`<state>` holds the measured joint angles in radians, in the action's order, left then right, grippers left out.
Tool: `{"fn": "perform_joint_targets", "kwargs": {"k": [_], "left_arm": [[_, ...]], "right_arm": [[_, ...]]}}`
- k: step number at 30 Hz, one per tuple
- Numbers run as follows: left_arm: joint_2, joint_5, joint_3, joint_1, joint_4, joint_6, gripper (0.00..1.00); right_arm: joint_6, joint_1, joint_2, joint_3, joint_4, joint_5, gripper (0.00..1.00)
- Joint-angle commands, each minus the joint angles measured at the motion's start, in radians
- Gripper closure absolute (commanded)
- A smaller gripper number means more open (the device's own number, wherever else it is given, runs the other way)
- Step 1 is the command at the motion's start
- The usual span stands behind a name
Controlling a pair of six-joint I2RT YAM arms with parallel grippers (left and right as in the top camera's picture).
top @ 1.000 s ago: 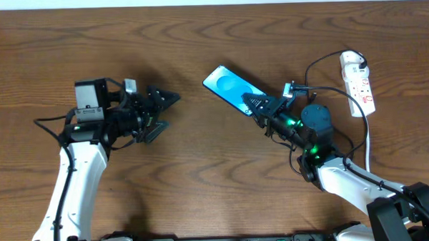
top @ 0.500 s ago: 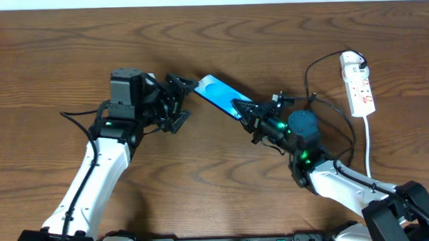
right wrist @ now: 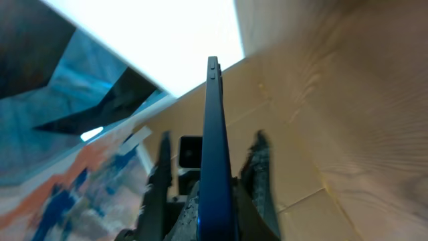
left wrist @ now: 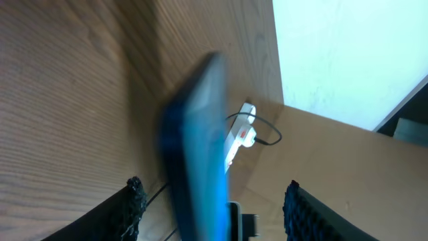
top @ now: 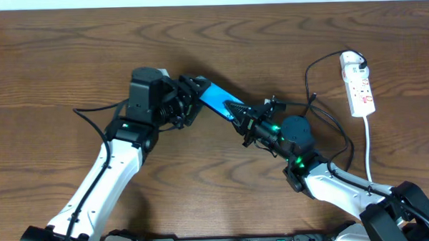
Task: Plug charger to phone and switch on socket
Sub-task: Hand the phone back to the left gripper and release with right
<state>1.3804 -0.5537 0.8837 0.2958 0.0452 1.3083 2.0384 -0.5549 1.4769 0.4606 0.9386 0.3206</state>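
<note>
Phone (top: 215,99) sits a little left of the counter's (top: 55,54) middle, blue screen facing up, its long side running from upper left to lower right. Right pincer (top: 238,111) is clenched on the phone's lower-right end; the right wrist view shows the phone edge-on, tight between both fingers (right wrist: 160,184). Left pincer (top: 193,89) is released, its two fingers (left wrist: 134,201) spread wide on either side of the phone's upper-left end with gaps on both sides. Charger (top: 307,74), a thin black cable, loops from the far end of the socket (top: 358,83) across the counter toward the right arm; its tip cannot be made out. Socket is a white strip with red marks, lying near the counter's right edge, well apart from the phone, its white cord trailing toward the near edge
</note>
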Motion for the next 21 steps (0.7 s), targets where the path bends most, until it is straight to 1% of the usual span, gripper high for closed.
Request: {"fn": "perform_joint_targets", "kwargs": {"k": [1,2,3,4,6,9,10,13,14,17,19,21], "left_arm": [[0.000,0.047,0.003,0.023,-0.003,-0.004,0.44],[0.000,0.050,0.003,0.025,-0.004,-0.004,0.52],[0.000,0.050,0.003,0.024,-0.006,0.000,0.55],[0.000,0.050,0.003,0.024,-0.006,0.016,0.60],[0.000,0.050,0.003,0.025,-0.010,0.041,0.68],[0.000,0.050,0.003,0.024,-0.014,0.040,0.74],[0.000,0.050,0.003,0.024,-0.015,0.041,0.79],[0.000,0.050,0.003,0.024,-0.040,0.041,0.87],[0.000,0.050,0.003,0.024,-0.054,0.041,0.92],[0.000,0.050,0.003,0.024,-0.078,0.041,0.92],[0.000,0.050,0.003,0.024,-0.077,0.040,0.92],[0.000,0.050,0.003,0.024,-0.077,0.040,0.93]], "right_arm": [[0.013,-0.005,-0.004,0.016,0.021,-0.008,0.99],[0.013,-0.005,-0.004,0.016,0.018,-0.008,0.99],[0.013,-0.005,-0.004,0.016,0.019,-0.008,0.99],[0.013,-0.005,-0.004,0.016,0.021,-0.008,0.99],[0.013,-0.007,-0.004,0.016,0.023,-0.008,0.99],[0.013,-0.009,-0.004,0.016,0.019,-0.008,0.99],[0.013,-0.010,-0.004,0.016,0.019,-0.008,0.99],[0.013,-0.010,-0.004,0.016,0.019,-0.008,0.99],[0.013,-0.010,-0.004,0.016,0.019,-0.008,0.99],[0.013,-0.010,-0.004,0.016,0.019,-0.008,0.97],[0.013,-0.010,-0.004,0.016,0.019,-0.008,0.92],[0.009,-0.010,-0.004,0.016,0.012,-0.008,0.83]]}}
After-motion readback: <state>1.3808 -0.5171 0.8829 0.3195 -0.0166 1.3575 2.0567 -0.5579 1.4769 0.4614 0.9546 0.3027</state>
